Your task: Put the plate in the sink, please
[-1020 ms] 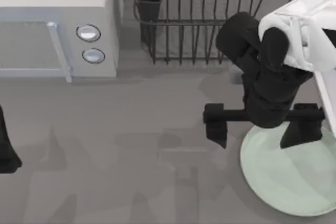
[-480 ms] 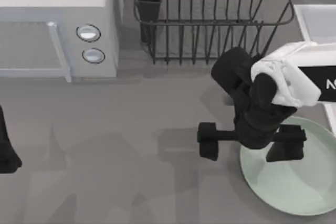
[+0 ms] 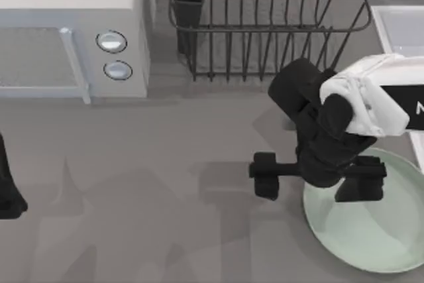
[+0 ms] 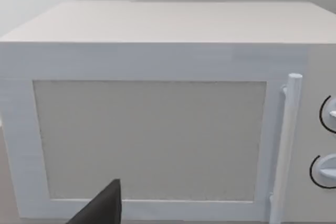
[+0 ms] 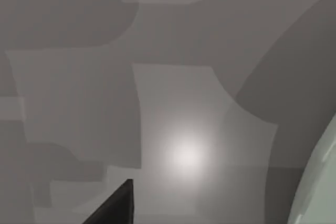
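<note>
The plate point(image 3: 371, 230) lies flat on the table at the right, near the front edge. The right gripper point(image 3: 318, 178) hangs over its left rim, fingers spread wide, one probably outside the rim. The sink point(image 3: 397, 28) is behind, with open room. The left arm point(image 3: 8, 190) is parked far left.

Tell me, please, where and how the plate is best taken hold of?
Probably by its rim: the plate lies flat on the table, so its shallow raised edge is the likeliest hold. Its left edge, where the right gripper hangs open, looks handiest, one finger on each side of the rim.
</note>
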`<state>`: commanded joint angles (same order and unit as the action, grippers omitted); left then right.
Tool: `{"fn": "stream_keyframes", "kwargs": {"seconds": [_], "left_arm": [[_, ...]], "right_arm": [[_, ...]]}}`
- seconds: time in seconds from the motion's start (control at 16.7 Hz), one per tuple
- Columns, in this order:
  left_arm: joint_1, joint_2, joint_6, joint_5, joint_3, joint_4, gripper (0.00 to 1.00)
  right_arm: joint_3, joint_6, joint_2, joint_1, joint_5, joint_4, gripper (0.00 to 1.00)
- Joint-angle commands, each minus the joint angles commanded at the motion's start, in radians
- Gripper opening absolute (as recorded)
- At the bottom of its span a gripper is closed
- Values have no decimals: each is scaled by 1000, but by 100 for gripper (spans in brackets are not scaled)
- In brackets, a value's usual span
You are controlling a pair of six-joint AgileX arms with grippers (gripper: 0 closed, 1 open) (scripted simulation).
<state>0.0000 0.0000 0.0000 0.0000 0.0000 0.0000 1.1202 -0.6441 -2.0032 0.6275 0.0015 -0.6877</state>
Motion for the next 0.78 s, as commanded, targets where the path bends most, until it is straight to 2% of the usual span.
{"fn": "stream_keyframes", "kwargs": {"seconds": [0.6,0.78], "left_arm": [[0,0,0,0,0,0,100],[0,0,0,0,0,0,100]], "right_arm": [[0,0,0,0,0,0,2],[0,0,0,0,0,0,0]]}}
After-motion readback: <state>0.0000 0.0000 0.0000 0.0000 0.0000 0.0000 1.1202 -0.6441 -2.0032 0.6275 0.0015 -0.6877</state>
